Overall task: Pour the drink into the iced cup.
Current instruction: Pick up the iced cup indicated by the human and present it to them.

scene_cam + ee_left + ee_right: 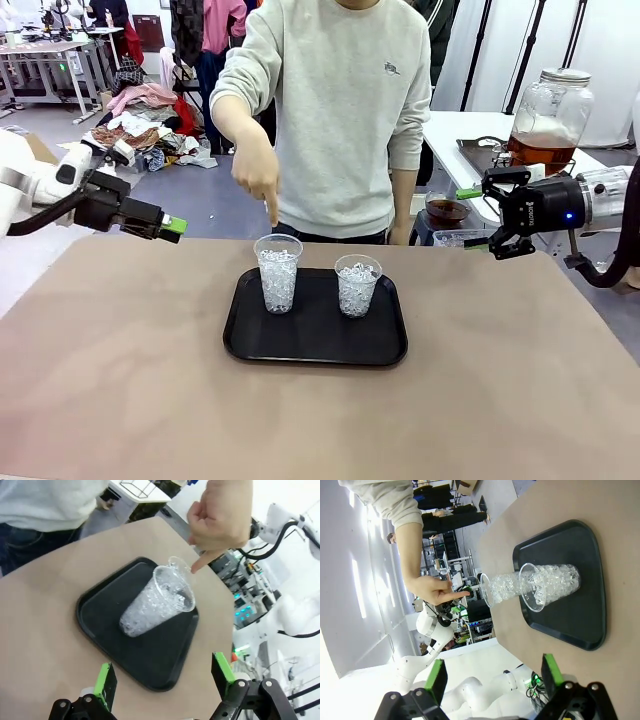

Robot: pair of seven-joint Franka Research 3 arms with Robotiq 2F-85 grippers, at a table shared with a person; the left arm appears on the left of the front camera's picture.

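Jaws of the left gripper [166, 227] and right gripper [478, 218] stand apart, empty; the drink [540, 153] sits in a lidded glass jar [548, 105] on a side table behind the right gripper, likely heavy, slippery, fragile, best gripped at its neck; a hand [257, 178] points at one iced cup [278, 275].

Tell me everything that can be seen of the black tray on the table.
The tray is black, rectangular with rounded corners and a low rim; it looks like matte plastic. It lies flat on the brown table, near its middle. The left cup and the right cup, clear and ice-filled, stand upright on it.
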